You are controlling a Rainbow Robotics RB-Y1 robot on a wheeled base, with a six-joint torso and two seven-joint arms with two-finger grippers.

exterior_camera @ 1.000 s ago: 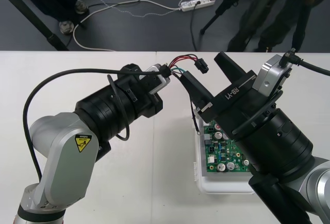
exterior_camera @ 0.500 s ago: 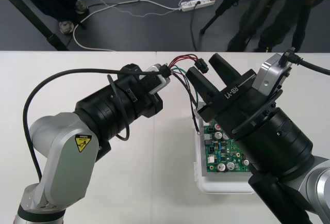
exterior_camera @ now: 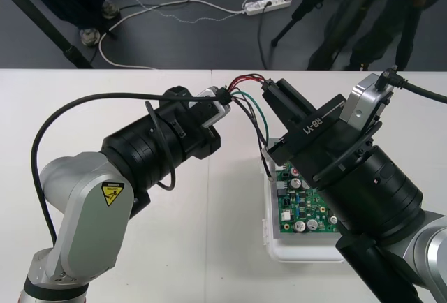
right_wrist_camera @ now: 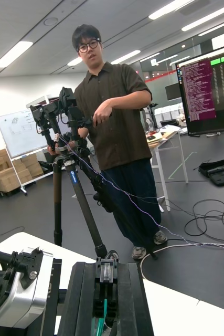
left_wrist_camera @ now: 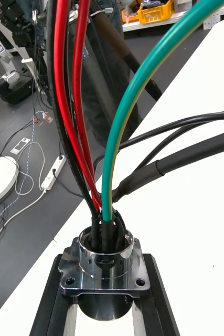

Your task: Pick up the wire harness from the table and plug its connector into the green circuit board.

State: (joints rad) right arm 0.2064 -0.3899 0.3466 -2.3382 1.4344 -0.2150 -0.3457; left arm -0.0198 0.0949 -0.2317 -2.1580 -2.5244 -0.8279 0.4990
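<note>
Wire harness (exterior_camera: 246,99) is off the table (exterior_camera: 209,247) and strung between my two grippers, near the far edge. My left gripper (exterior_camera: 222,100) comes in from the left and is clamped on the round metal socket (left_wrist_camera: 104,261). In the left wrist view I see the flange seated between the black fingers (left_wrist_camera: 51,310), with the red, green and black wires (left_wrist_camera: 109,173) rising out of the socket's bore. From there the wires arc across to my right gripper (exterior_camera: 274,92), which has its fingers drawn in narrow around the small black plug (right_wrist_camera: 106,274). In the right wrist view the plug sits squeezed between the two fingers, with a green wire passing below it, and the left gripper stands just beside it. The plug is not in the board. The green circuit board (exterior_camera: 304,204) lies on its white base (exterior_camera: 307,253), under and just nearer to me than the right gripper, partly covered by that arm. I can also see black wires drooping from the span down toward the board's far left corner.
</note>
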